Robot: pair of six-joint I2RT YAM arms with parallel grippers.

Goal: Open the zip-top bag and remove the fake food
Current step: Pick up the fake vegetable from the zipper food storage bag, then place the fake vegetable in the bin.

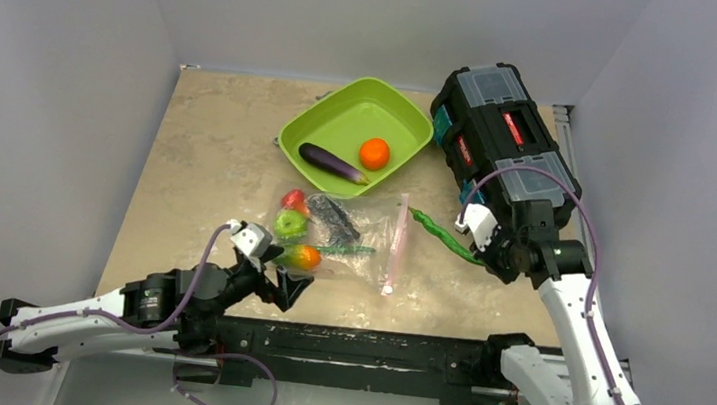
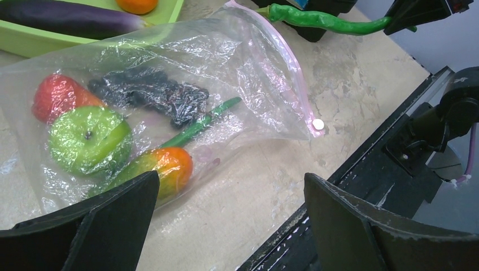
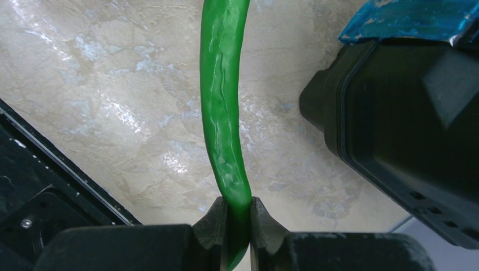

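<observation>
The clear zip-top bag (image 1: pixel 361 231) lies flat in mid-table, its pink zip strip (image 1: pixel 396 245) facing right. Inside it I see fake food: a red piece (image 2: pixel 56 96), a green lime (image 2: pixel 90 138), dark grapes (image 2: pixel 152 93), an orange-green fruit (image 2: pixel 166 166) and a thin green stem (image 2: pixel 200 124). My left gripper (image 1: pixel 278 277) stands open at the bag's near left corner, with nothing held between its fingers (image 2: pixel 230 178). My right gripper (image 3: pixel 238 206) is shut on the end of a long green pod (image 3: pixel 223 101), held right of the bag's mouth (image 1: pixel 442 233).
The lime-green tray (image 1: pixel 344 111) at the back holds a purple eggplant (image 1: pixel 331 163) and an orange (image 1: pixel 374 153). A black toolbox (image 1: pixel 503 127) stands at the back right, close to the right arm. A black rail (image 1: pixel 369 349) runs along the near table edge.
</observation>
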